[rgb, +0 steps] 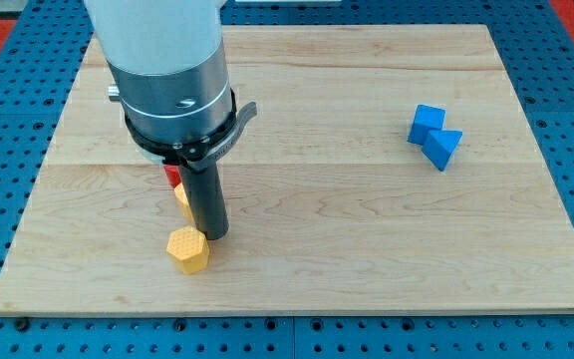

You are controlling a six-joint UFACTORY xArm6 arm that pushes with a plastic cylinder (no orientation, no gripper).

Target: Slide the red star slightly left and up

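Observation:
A red block (172, 177) shows only as a small sliver at the rod's left; its shape is hidden by the arm. My tip (215, 235) rests on the wooden board, just to the lower right of that sliver. A yellow block (182, 198) peeks out right below the red one, mostly hidden by the rod. A yellow hexagon (188, 249) lies just to the lower left of my tip, close to it; whether they touch is unclear.
A blue cube (427, 123) and a blue triangular block (444, 148) sit together at the view's right. The wooden board (367, 229) lies on a blue pegboard. The arm's large grey body (172, 75) covers the board's upper left.

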